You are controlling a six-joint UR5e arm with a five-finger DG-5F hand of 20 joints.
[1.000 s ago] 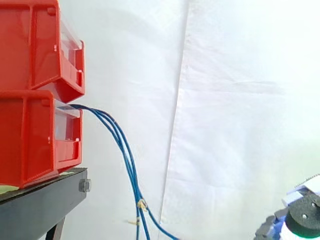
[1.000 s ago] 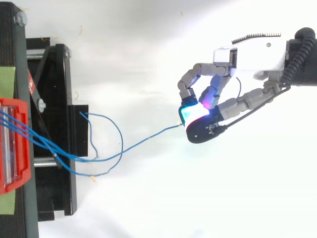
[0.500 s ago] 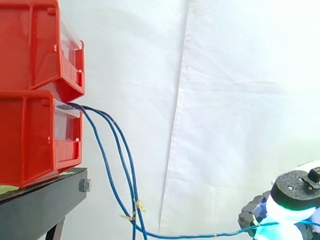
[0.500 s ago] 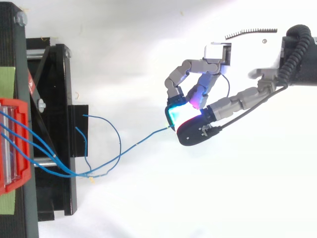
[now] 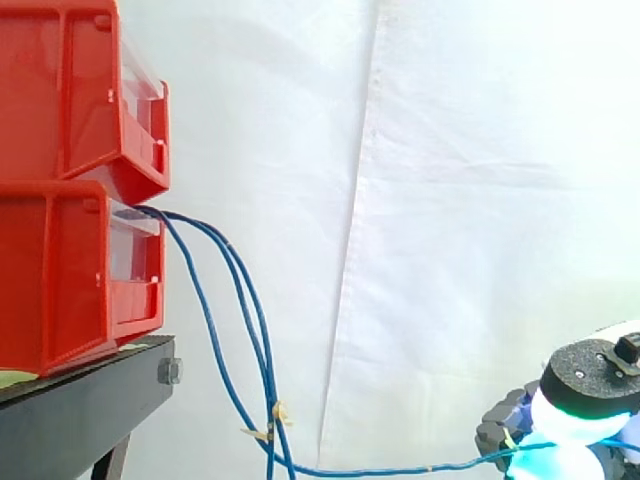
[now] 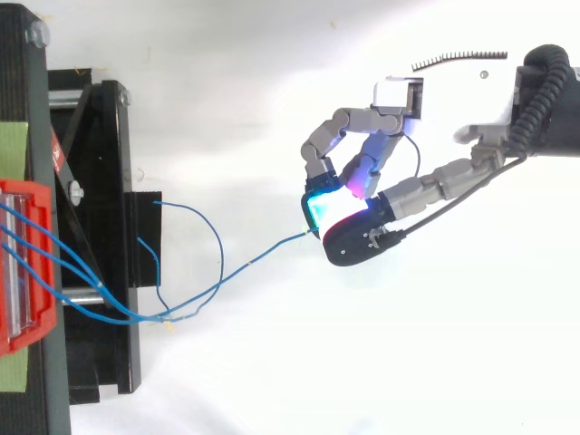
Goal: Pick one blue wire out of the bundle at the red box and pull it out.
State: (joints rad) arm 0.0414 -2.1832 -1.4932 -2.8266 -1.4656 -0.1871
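Several blue wires (image 5: 240, 300) come out of the lower red box (image 5: 70, 270) and hang down past the stand's edge. One blue wire (image 6: 263, 256) runs from the bundle across to my hand (image 6: 362, 204), whose curled fingers and thumb pinch its end between glowing cyan pads. In the side view that wire (image 5: 380, 470) stretches low and nearly level to the hand (image 5: 580, 400) at the bottom right. In the top view the bundle (image 6: 63, 272) leaves the red box (image 6: 27, 335) at the left edge, and two loose wire ends (image 6: 186, 213) curl over the stand.
A second red box (image 5: 80, 90) is stacked on the lower one. Both rest on a black stand (image 5: 90, 405), whose frame (image 6: 100, 181) lies at the left in the top view. A white curtain hangs behind.
From 1.0 s ago the hand shifted left and rose into the side view with the wire pinched; one wire separated from the bundle. Over the last half second almost nothing moved.
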